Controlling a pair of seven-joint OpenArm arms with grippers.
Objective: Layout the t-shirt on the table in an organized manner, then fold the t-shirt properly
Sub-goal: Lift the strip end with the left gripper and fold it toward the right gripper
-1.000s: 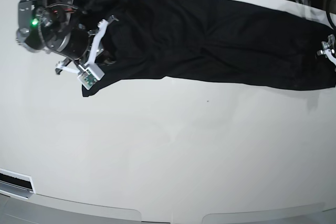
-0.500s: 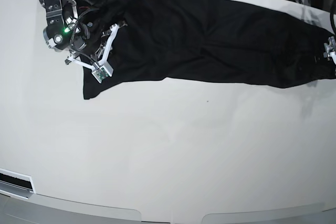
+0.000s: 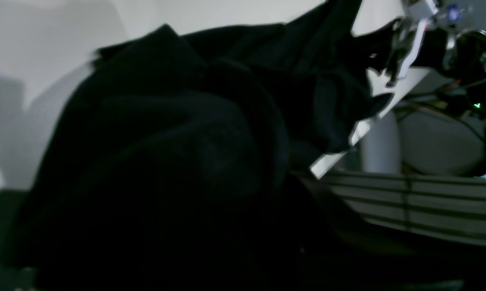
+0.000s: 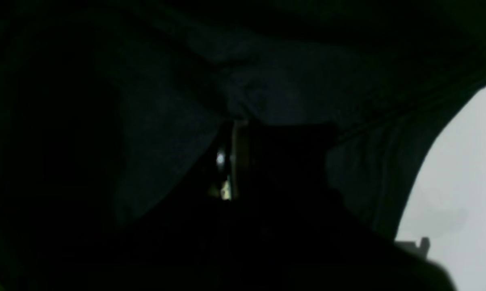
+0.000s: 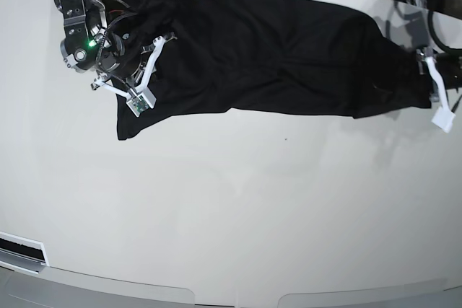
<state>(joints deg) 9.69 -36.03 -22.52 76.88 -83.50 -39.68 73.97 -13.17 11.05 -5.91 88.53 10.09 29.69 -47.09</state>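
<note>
**Black t-shirt stretched across the upper counter, both pincers closed at its ends**

Markings: no brand, label or legible writing is showing on any surface. A green indicator light is glowing on the right arm's wrist housing at the upper left of the base view. A small green circuit board is showing at the lower tip of that arm's white bracket; any print on it is too small to read.

Task item: the t-shirt (image 5: 267, 55) is lying as a long, wrinkled band across the upper part of the counter (image 5: 231, 207), running from the upper left to the right edge of the base view. Its lower left corner is lying flat on the white surface. The rest of the counter below the cloth is bare and glossy.

Right arm: this arm is reaching in from the upper left corner of the base view, its wrist lying over the left end of the cloth. The right pincer (image 5: 148, 59) is fully closed. The right wrist view is almost wholly filled by dark fabric, so a grip on the cloth cannot be confirmed.

Left arm: this arm is entering at the right edge of the base view, its white bracket angling downward. The left pincer (image 5: 426, 70) is sitting at the bunched right end of the shirt, nearly closed. The left wrist view is showing heaped black fabric close to the lens; the fingertips themselves are hidden, so the grip cannot be confirmed.
</note>
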